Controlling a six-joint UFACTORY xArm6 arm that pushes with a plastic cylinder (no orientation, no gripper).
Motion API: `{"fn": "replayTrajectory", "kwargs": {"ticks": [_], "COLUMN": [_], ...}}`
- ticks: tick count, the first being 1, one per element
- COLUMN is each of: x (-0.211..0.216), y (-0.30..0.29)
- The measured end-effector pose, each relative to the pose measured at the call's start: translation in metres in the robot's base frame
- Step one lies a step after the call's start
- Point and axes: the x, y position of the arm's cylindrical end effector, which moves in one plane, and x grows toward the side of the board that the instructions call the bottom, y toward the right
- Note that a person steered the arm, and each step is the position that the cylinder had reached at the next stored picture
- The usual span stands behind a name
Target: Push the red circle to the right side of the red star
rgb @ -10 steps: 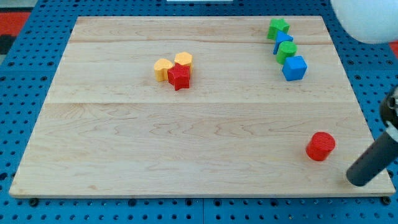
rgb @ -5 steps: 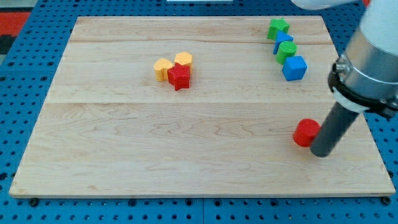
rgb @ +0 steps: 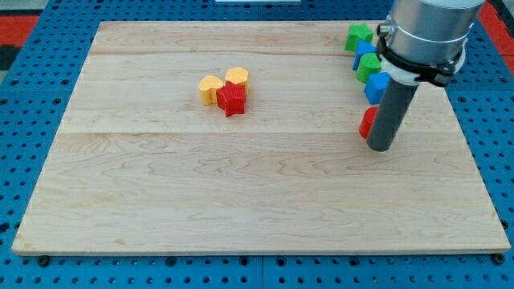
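The red circle point(rgb: 367, 123) lies on the board's right half, mostly hidden behind my rod; only its left edge shows. My tip point(rgb: 380, 147) rests on the board just right of and below the circle, touching it. The red star point(rgb: 231, 99) sits at the upper middle, far to the circle's left, pressed against two yellow blocks point(rgb: 211, 87) point(rgb: 237, 77).
At the upper right a column of blocks stands close above the circle: a green star point(rgb: 357, 36), a blue block point(rgb: 364, 50), a green block point(rgb: 369, 66) and a blue cube point(rgb: 375, 87), partly covered by the arm. The wooden board point(rgb: 241, 185) lies on a blue pegboard.
My tip has swept up and to the left from the lower right corner, pushing the red circle up and left toward the blue cube. The other blocks have not moved.
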Motion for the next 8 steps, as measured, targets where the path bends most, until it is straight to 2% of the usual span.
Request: {"fn": "replayTrajectory", "kwargs": {"ticks": [1,2,5,8], "x": [0.0,-0.018,-0.055,-0.075], "y": [0.042,0.048,-0.097,-0.11]}}
